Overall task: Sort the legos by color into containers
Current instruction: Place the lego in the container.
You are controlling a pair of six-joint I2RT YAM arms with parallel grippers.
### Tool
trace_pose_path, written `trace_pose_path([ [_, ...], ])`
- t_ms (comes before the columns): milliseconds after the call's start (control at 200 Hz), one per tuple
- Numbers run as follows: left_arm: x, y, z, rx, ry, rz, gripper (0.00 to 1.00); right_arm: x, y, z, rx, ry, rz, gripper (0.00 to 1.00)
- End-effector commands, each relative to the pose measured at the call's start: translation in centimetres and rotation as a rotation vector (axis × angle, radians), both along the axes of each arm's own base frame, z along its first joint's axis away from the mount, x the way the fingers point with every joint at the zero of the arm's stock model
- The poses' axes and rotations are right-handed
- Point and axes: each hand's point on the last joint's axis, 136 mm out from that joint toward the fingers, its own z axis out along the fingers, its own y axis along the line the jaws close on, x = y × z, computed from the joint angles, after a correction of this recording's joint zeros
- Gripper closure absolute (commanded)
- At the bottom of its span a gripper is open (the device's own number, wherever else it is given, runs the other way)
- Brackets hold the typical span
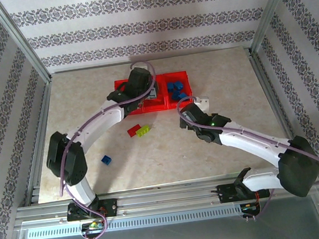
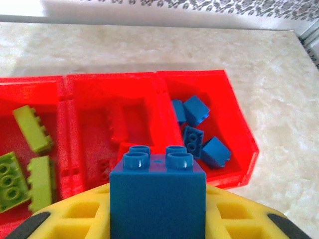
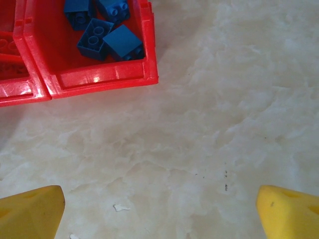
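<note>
In the left wrist view, the left gripper [image 2: 157, 224] pinches a glossy blue four-stud brick [image 2: 157, 196] at lower centre. Behind it lies the translucent red three-bin tray [image 2: 199, 75], with four blue bricks [image 2: 193, 138] at right and three lime bricks [image 2: 31, 128] at left. The right gripper [image 3: 159, 214] has its jaws spread wide over the marbled tabletop [image 3: 234, 99].

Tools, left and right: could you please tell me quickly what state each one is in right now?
Left tool: closed on a blue brick.
Right tool: open, holding nothing.
</note>
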Motion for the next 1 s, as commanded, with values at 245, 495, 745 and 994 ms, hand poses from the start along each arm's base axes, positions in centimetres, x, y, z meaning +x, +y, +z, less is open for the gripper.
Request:
trace_pose_path([
  [245, 2.3, -5.2, 0.8, 0.011, -0.007, -0.125, 0.77, -1.3, -3.9, 0.5, -0.012, -0.031, -0.089, 0.02],
  [495, 4.0, -7.3, -0.9, 0.035, 0.031, -0.153, 0.77, -1.9, -5.8, 0.5, -0.011, -0.041, -0.129, 0.02],
  [745, 5.6, -9.6, -3.7, 0.076, 0.071, -0.184, 0.78, -2.3, -7.1, 1.1, -0.009, -0.066, -0.151, 0.02],
  [994, 6.7, -10.7, -7.7, 0.144, 0.138, -0.195, 0.74, -2.8, -7.7, 0.8, 0.003, -0.069, -0.167, 0.02],
])
